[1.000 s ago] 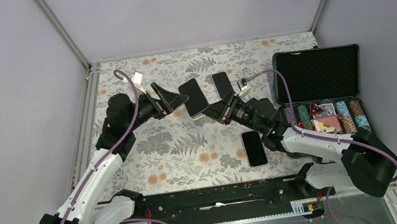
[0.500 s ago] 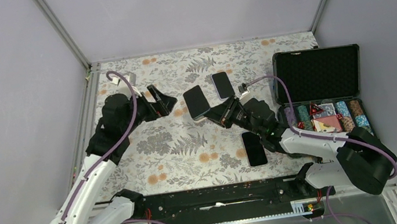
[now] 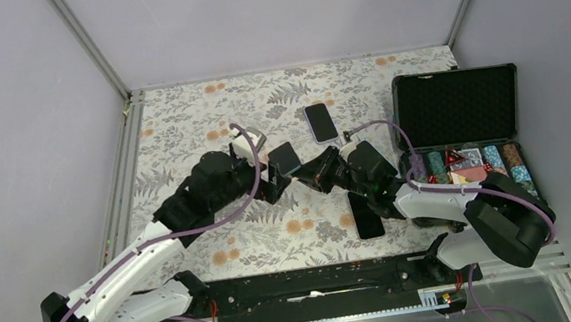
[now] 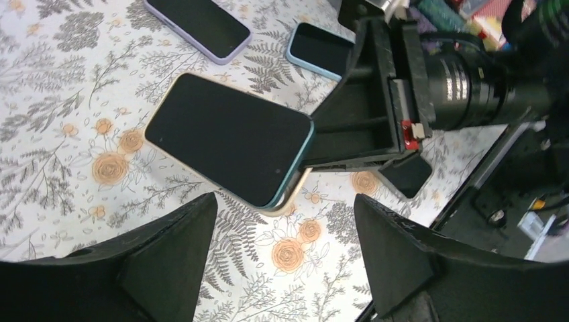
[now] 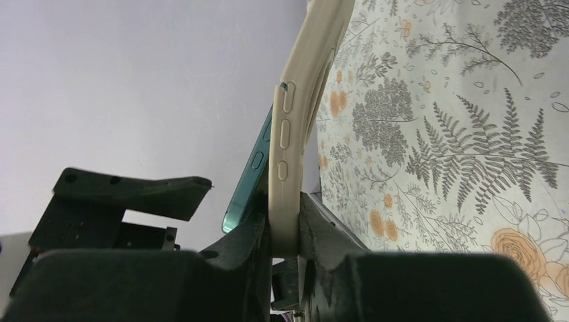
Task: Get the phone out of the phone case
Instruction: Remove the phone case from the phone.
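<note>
R wrist view: top of phone case (image 5: 287, 134) cut by pic edge; lower end sunk btw fingers of R gripper (image 5: 284, 211). Phone (image 5: 255, 171) shows only teal side edge, screen not vis. L wrist view: phone case only thin beige strip under phone; one end of phone in front of R gripper. Fingers of L gripper (image 4: 285, 201) cut by bottom edge. Purple phone (image 4: 194, 20) cut at top. Blue phone (image 4: 315, 50), black phone (image 4: 404, 176) partly behind R gripper. Top view: phone case too small to tell from phone.
</note>
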You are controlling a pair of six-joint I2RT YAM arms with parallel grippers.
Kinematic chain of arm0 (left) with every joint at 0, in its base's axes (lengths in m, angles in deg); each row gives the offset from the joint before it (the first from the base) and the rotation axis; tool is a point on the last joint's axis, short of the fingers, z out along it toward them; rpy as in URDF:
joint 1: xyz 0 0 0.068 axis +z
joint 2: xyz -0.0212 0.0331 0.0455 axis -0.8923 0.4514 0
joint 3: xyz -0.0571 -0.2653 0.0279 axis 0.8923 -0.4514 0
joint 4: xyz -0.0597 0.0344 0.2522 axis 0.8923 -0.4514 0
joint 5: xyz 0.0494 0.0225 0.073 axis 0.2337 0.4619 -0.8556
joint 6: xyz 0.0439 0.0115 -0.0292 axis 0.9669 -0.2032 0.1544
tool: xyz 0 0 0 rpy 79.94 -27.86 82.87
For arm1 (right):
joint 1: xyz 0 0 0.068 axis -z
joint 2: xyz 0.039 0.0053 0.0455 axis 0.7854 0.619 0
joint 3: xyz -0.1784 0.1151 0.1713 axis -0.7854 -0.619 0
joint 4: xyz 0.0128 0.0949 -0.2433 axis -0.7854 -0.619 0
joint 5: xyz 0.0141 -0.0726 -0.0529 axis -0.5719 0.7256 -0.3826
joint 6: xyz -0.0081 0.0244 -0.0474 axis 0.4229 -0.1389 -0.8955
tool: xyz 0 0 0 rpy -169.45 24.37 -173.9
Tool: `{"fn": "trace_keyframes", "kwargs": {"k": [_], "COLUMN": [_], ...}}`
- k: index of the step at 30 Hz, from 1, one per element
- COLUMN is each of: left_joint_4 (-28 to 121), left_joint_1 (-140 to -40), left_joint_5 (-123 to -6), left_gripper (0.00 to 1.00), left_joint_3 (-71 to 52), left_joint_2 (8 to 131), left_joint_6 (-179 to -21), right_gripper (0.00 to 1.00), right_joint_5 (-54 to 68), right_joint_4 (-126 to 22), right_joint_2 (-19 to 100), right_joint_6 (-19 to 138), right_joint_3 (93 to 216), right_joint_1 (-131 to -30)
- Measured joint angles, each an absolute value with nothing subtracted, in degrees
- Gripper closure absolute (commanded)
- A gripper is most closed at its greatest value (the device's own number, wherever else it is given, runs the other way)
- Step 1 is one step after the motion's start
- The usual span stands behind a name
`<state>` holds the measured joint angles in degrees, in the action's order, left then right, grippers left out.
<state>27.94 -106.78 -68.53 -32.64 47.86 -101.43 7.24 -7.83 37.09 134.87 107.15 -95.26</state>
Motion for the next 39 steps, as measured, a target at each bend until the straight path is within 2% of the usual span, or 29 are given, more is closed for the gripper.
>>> {"fn": "trace_keyframes", "kwargs": {"k": [5,8,12,16,18,23,28,32,34,36,37,39], "left_joint_4": [29.8,30.1,30.4,30.5,30.6,30.4,30.1,30.6,30.7,30.8,30.9,30.6], "left_joint_1": [-112.0,-114.1,-115.5,-116.0,-116.2,-116.6,-116.8,-117.3,-117.4,-117.6,-117.6,-117.6], "left_joint_5": [-71.0,-73.5,-77.2,-79.7,-80.0,-80.7,-81.8,-83.0,-83.4,-83.7,-84.1,-85.8], "left_gripper": [0.43,0.47,0.65,0.72,0.79,0.82,0.73,0.74,0.77,0.88,0.97,1.00], "left_joint_3": [-33.7,-34.4,-34.4,-34.1,-34.1,-33.8,-32.6,-32.2,-32.2,-32.2,-32.2,-31.9], "left_joint_2": [51.2,53.3,56.0,58.2,58.8,59.6,61.7,63.4,63.8,64.2,64.4,65.3], "left_joint_6": [-94.7,-91.7,-88.8,-88.0,-88.0,-87.7,-88.0,-88.2,-88.2,-88.1,-87.9,-87.0], "right_gripper": [1.00,1.00,1.00,1.00,1.00,1.00,1.00,1.00,1.00,1.00,1.00,1.00], "right_joint_5": [6.6,5.5,4.4,3.7,3.7,3.6,3.7,3.6,3.6,3.7,3.7,3.7], "right_joint_4": [-10.5,-11.5,-12.8,-14.0,-14.2,-15.0,-16.5,-17.7,-18.2,-18.4,-18.6,-19.4], "right_joint_2": [37.1,37.0,36.7,36.5,36.5,36.5,36.5,36.5,36.5,36.5,36.5,36.5], "right_joint_6": [135.4,135.6,135.7,135.5,135.5,135.5,135.5,135.0,134.9,134.9,134.8,134.6], "right_joint_3": [107.2,107.2,107.2,107.2,107.2,107.2,107.5,107.8,107.8,107.8,107.9,107.9], "right_joint_1": [-95.3,-95.3,-95.3,-95.1,-95.1,-94.9,-94.5,-94.4,-94.4,-94.4,-94.4,-94.3]}}
